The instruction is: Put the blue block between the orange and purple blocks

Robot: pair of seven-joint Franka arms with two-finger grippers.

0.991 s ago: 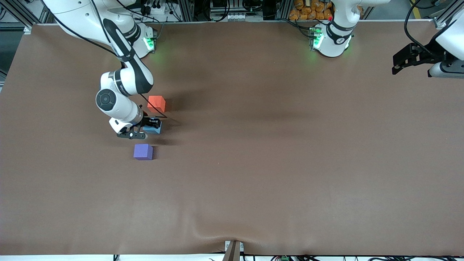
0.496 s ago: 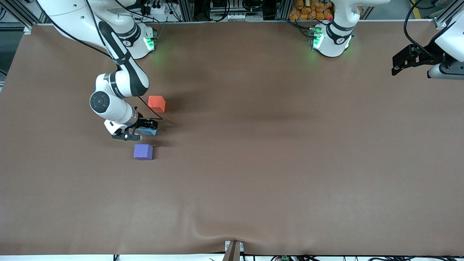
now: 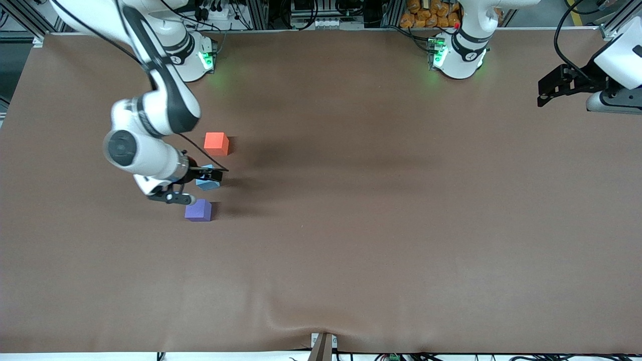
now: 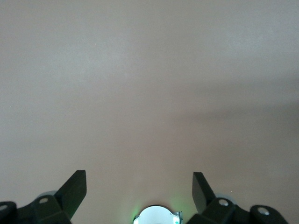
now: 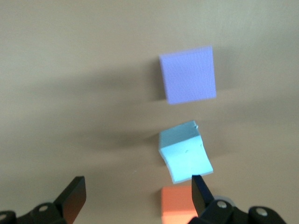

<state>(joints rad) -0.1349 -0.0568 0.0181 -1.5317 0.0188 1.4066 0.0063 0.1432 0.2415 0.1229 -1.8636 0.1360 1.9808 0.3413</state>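
On the brown table: small sky-blue matte cube (image 3: pixel 207 179) sits between the orange-red cube (image 3: pixel 216 143) and the violet-purple cube (image 3: pixel 198 210).
Right gripper (image 3: pixel 186 186): fingers apart, holding nothing, above the sky-blue cube.
Left gripper (image 3: pixel 547 88): fingers apart, waiting at the table's left-arm end.

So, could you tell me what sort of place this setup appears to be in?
Probably a robotics lab: a brown-covered table with only foam cubes like the blue block, aluminium framing and cabling along the edge by the arms' bases.

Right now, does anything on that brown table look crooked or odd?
Yes: the small light-blue cube, between the orange-red cube and violet-purple cube, sits turned at an angle while they lie square. The open right gripper is over it.
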